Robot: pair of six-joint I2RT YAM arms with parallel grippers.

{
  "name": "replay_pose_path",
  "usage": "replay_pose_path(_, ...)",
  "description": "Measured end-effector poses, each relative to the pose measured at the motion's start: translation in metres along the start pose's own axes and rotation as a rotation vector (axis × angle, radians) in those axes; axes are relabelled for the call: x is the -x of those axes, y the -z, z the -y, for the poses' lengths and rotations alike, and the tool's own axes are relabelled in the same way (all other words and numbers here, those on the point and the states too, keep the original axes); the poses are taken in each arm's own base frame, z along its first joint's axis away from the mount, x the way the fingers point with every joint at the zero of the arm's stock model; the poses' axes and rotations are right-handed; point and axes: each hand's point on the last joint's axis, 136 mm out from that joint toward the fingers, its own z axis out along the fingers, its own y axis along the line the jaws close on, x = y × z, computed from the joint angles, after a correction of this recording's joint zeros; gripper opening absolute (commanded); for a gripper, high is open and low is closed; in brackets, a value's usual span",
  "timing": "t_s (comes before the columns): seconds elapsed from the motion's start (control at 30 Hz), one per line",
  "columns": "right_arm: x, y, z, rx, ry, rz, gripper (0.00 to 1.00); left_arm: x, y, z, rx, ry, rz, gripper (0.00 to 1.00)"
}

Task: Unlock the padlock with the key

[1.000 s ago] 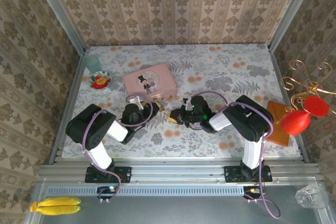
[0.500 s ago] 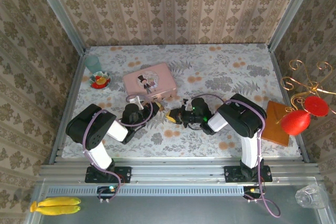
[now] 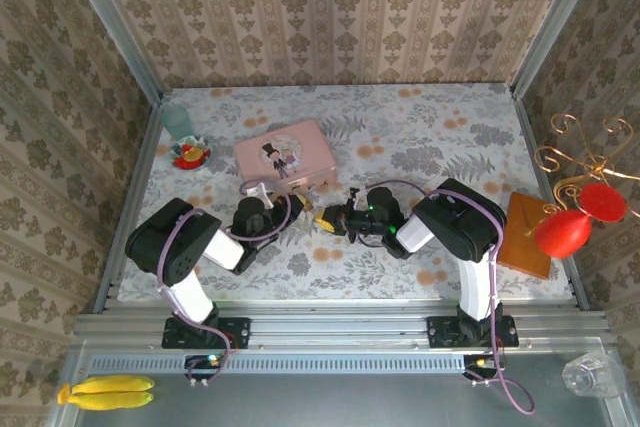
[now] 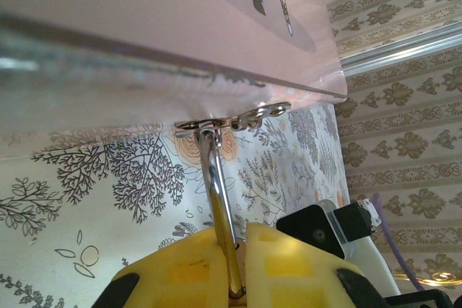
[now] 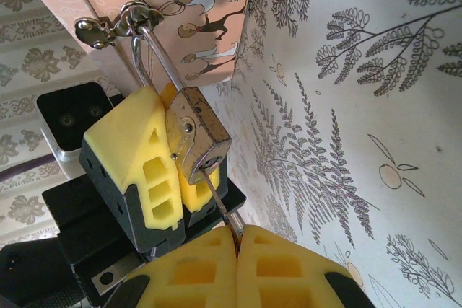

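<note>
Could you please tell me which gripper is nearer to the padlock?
Left. The left gripper is clamped on the padlock itself; the right gripper sits just clear of it, pinching the key whose shaft reaches the padlock's base.

Walls (image 3: 330, 7) papered in beige damask stripes are standing close around the work space on three sides. A flowered tablecloth (image 3: 450, 137), with grey leaves and orange blossoms, is lying flat between them. Aluminium posts (image 3: 111, 22) are leaning outward from the two back corners. A grey metal rail (image 3: 340, 332) is running along the near edge. Soft, even light is falling from above and is making only faint shadows.
</note>
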Motion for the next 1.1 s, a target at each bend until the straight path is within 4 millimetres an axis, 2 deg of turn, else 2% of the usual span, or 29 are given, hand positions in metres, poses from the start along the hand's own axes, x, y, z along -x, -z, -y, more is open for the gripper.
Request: replay_pose_path(1.1,0.0076,-0.0002,0.0013,0.029,-0.068,0.013,0.0,0.0,-0.0009,0.0012,0.0,0.007,0.004,0.0)
